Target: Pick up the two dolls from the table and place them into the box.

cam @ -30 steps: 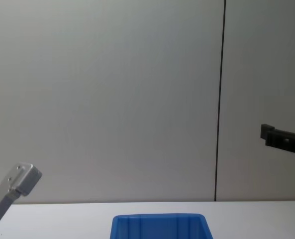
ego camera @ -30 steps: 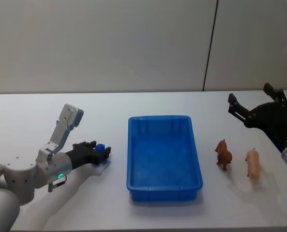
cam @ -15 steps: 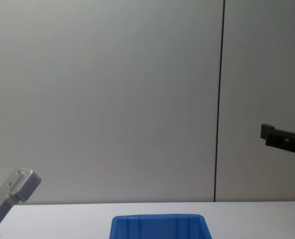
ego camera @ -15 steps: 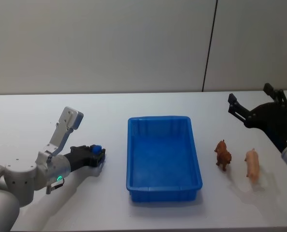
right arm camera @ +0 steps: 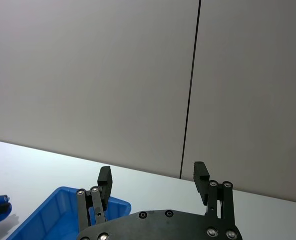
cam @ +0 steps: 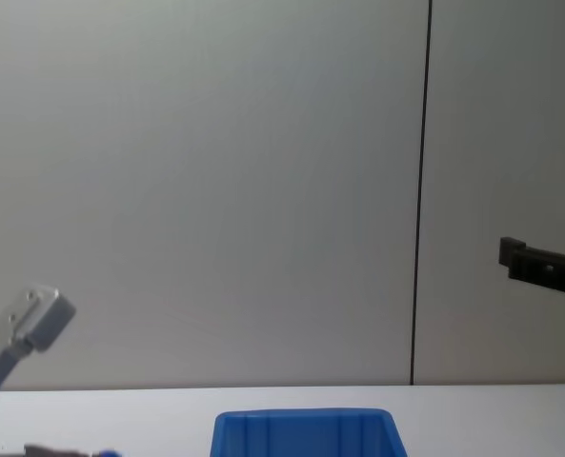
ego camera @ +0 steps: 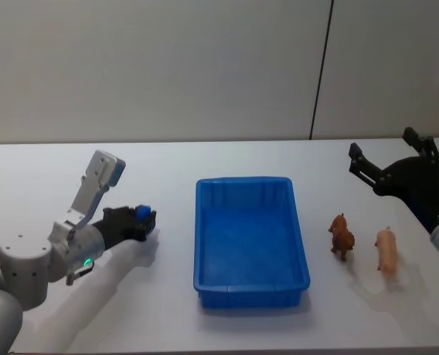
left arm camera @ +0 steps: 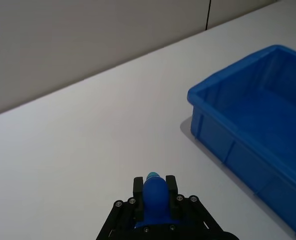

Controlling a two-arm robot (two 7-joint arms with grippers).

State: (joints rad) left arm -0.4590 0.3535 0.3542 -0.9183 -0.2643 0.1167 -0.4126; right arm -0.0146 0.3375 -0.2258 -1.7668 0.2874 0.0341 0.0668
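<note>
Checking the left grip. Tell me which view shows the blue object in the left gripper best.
Left wrist view: the blue object sits close up, clamped in the left gripper. Head view shows it small; right wrist view, a distant speck; chest view, a bottom-edge sliver.

Blue box (ego camera: 243, 180), white table (ego camera: 167, 159), brown doll (ego camera: 342, 236), peach doll (ego camera: 386, 251) — blue toy (left arm camera: 154, 195) in black left claw (left arm camera: 154, 181)

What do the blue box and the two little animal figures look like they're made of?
The box looks like moulded hard plastic: uniform bright blue, thick rolled rim, soft sheen. The brown figure and the pink figure look like moulded plastic or rubber, matte, each one flat colour with shaped legs and head; which of the two cannot be told.
</note>
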